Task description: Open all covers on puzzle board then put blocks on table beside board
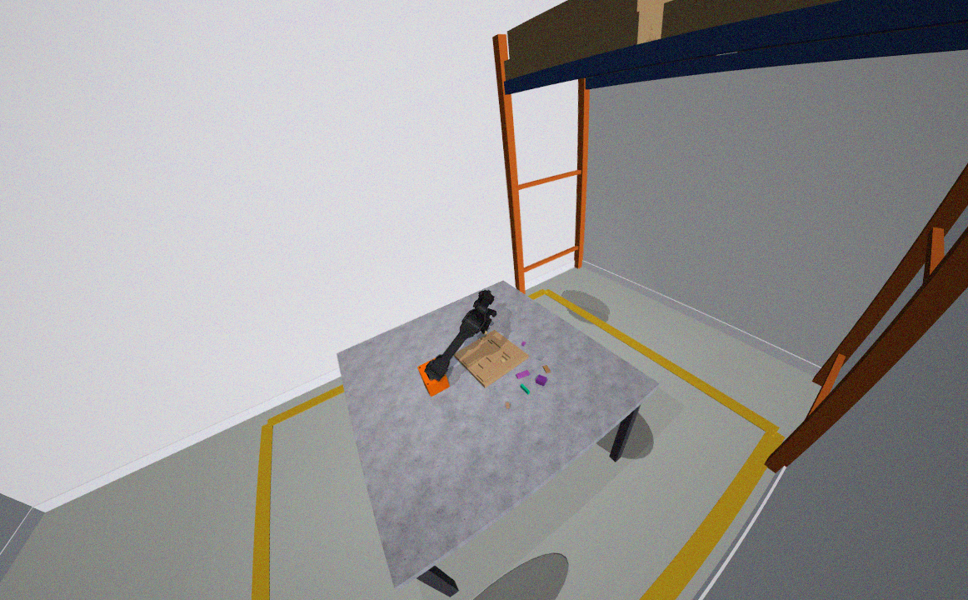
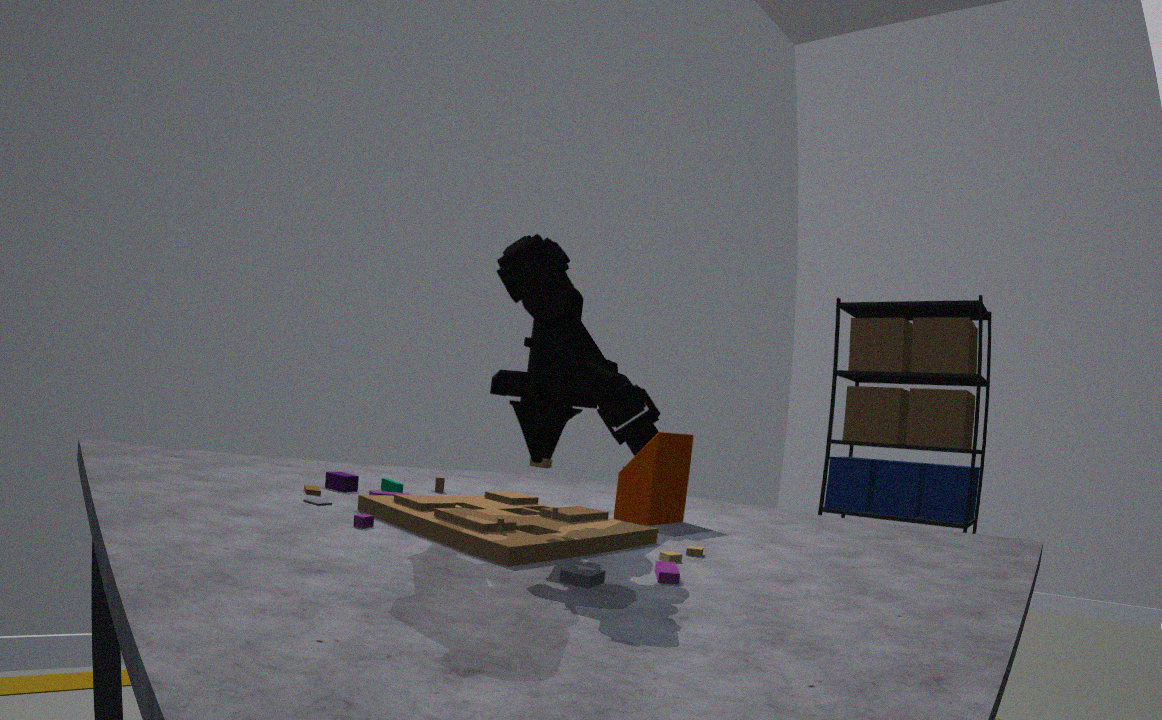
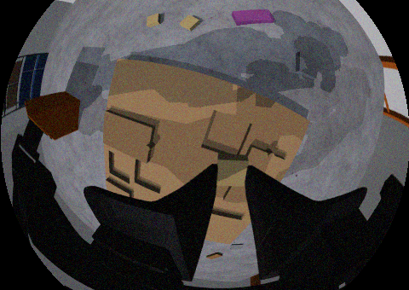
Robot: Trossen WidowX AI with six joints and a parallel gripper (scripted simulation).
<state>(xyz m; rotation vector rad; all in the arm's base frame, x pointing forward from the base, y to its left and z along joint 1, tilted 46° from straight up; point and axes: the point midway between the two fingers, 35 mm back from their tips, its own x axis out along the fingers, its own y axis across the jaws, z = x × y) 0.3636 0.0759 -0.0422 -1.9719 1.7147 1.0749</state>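
My gripper [image 2: 540, 460] [image 3: 231, 171] is shut on a small pale tan block [image 3: 232, 176] [image 2: 541, 463]. It holds the block in the air above the puzzle board [image 1: 502, 371] [image 2: 567, 548] [image 3: 170, 77]. The board is tan wood with raised covers of the same colour, such as one cover [image 2: 428, 503], a second cover [image 2: 473, 519] and a third cover [image 2: 574, 514]. Openings show between some covers. Shadow and the fingers hide part of the board, and I cannot tell every cover's state. Two small tan blocks, one block [image 2: 670, 557] [image 3: 189, 22] and another block [image 2: 695, 551] [image 3: 153, 20], lie on the table beside the board.
A magenta block [image 2: 667, 573] [image 3: 253, 17] and a dark grey block [image 2: 582, 574] lie near the board. Beyond its other side are a purple block [image 1: 541, 380] [image 2: 341, 481], a teal piece [image 1: 525, 388] [image 2: 391, 485] and several small pieces. The orange base [image 1: 434, 378] [image 2: 657, 483] stands beside the board.
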